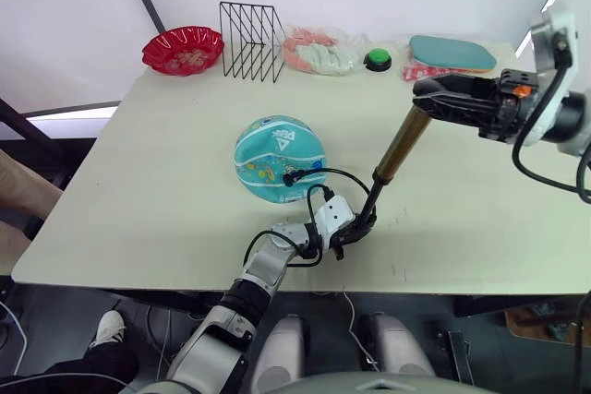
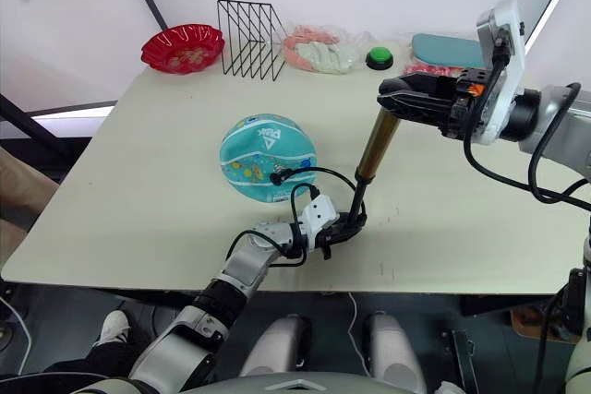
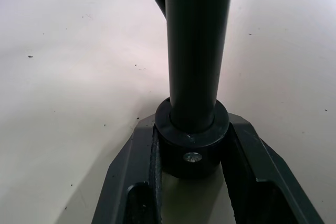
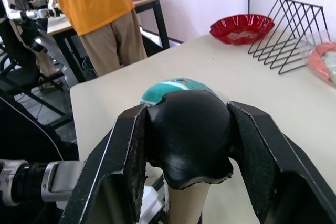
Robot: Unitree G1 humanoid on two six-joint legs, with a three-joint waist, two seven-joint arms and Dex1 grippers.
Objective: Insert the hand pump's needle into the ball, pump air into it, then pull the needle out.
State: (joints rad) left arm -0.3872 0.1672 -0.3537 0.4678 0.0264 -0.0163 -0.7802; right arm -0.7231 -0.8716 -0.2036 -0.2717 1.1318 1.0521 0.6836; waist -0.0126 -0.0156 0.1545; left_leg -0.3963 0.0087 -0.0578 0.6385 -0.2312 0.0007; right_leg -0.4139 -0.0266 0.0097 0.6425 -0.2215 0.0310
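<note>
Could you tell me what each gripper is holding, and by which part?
Both hold the hand pump: left gripper clamps its black base end, right gripper its black handle.

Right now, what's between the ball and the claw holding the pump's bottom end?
In the left eye view, the pump's thin black hose loops from the ball toward the left gripper; otherwise bare table.

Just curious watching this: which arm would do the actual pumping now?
The right one, probably. The right gripper is shut on the hand pump's T-handle, while the left gripper clamps its base on the table. The needle sits at the ball.
</note>
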